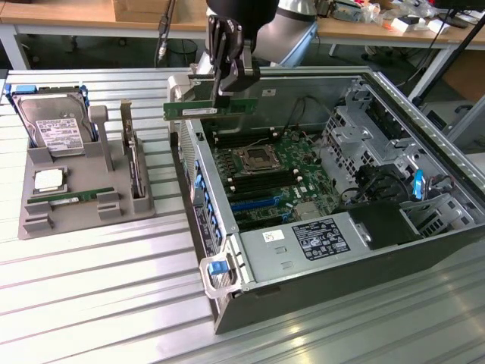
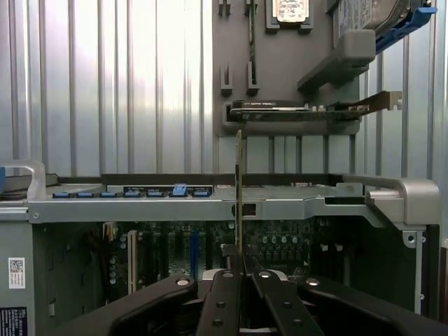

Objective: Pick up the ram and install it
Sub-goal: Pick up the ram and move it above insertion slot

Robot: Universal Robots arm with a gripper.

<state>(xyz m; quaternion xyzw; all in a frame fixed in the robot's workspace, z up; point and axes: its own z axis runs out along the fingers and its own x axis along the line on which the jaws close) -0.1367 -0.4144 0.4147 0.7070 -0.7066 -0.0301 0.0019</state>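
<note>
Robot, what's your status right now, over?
Gripper shut on the ram. Ram in the air over the wall of the open computer case, not seated. Nothing seen between it and the motherboard.

The hand (image 1: 223, 92) clamps the ram (image 1: 189, 111), held level above the open computer case (image 1: 348, 284). A grey parts holder (image 1: 83, 176) sits on the desk (image 1: 91, 303) at the exterior view's left.

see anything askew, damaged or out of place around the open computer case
Nothing stands out. The ram is held straight in the shut gripper by the open case, not tilted in the wrist view. The second green stick lies seated in the grey holder.
</note>
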